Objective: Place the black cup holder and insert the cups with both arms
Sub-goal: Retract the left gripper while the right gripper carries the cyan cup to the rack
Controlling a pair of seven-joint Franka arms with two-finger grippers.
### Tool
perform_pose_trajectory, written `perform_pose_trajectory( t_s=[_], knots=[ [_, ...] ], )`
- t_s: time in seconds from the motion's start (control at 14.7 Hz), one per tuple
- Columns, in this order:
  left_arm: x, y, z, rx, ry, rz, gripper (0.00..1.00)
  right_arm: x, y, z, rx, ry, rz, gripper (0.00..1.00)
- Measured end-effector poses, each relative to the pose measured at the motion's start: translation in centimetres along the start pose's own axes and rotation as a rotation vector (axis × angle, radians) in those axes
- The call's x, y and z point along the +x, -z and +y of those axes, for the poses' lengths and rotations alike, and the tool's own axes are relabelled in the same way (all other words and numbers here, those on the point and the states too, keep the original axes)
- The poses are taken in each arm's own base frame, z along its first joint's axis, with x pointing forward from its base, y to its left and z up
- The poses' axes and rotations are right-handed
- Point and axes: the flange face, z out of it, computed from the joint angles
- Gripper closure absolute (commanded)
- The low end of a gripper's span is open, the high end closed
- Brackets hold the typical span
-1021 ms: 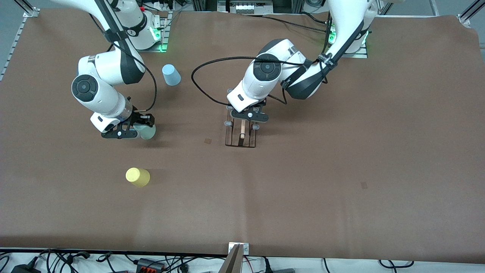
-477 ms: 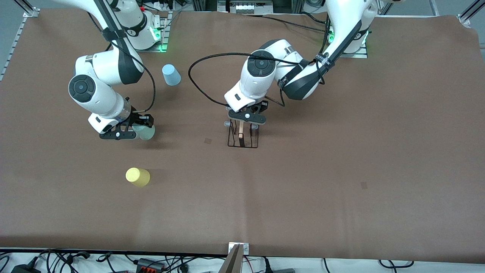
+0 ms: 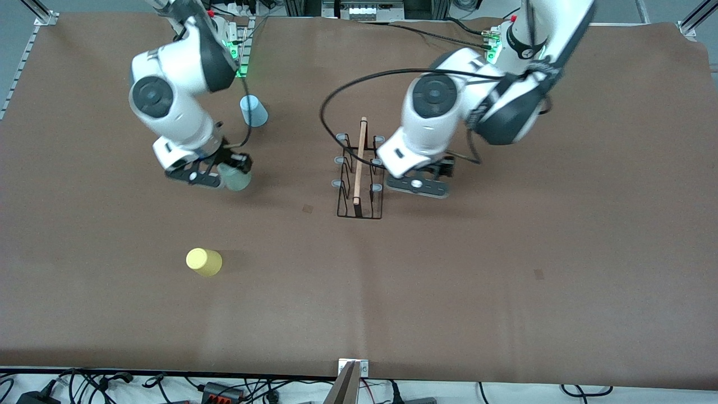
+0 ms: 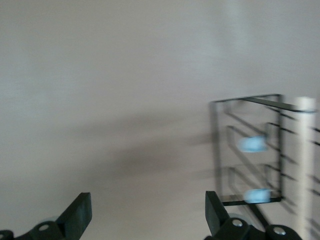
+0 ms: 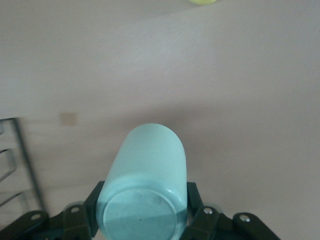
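Observation:
The black cup holder (image 3: 359,193) stands upright mid-table, its wooden rod along the top and pale pegs to both sides; in the left wrist view the holder (image 4: 247,147) is blurred. My left gripper (image 3: 418,187) hovers beside it toward the left arm's end, and the left gripper (image 4: 147,215) is open with nothing between its fingers. My right gripper (image 3: 231,173) is shut on the pale green cup (image 3: 238,180), lifted over the table toward the right arm's end; the cup (image 5: 147,170) is upside down in the right gripper (image 5: 145,206).
The light blue cup (image 3: 253,110) stands upside down farther from the front camera than the green cup. Nearer to that camera, the yellow cup (image 3: 204,262) sits alone, and its edge (image 5: 202,1) shows in the right wrist view. Brown cloth (image 3: 505,252) covers the table.
The left gripper opened, let go of the holder's rod and swung toward the left arm's end; the holder now stands alone. The right arm lifted the green cup and carried it slightly toward the holder.

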Motion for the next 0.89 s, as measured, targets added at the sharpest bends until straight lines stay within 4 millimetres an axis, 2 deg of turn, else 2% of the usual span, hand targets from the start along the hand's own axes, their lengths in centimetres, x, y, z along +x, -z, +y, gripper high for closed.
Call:
perform_pose_trajectory(
  t_s=[0.2, 0.41, 0.48, 0.61, 0.89],
  knots=[
    [1.5, 2.5, -8.2, 0.013, 0.078, 0.004, 0.0, -7.5, 3.2, -7.4, 0.08, -0.13, -0.005, 0.63],
    [3.5, 4.9, -16.9, -0.007, 0.108, 0.043, 0.0, -12.4, 5.0, -12.5, 0.138, -0.219, 0.001, 0.63],
    [3.9, 6.0, -19.5, -0.012, 0.132, 0.055, 0.0, -13.3, 4.9, -13.8, 0.161, -0.236, 0.001, 0.63],
    [4.0, 7.7, -23.8, -0.018, 0.171, 0.05, 0.0, -14.2, 3.4, -15.4, 0.181, -0.238, -0.009, 0.63],
    [2.8, 8.4, -29.7, -0.091, 0.187, -0.02, 0.0, -14.4, -0.9, -16.6, 0.143, -0.205, -0.027, 0.62]
  ],
)
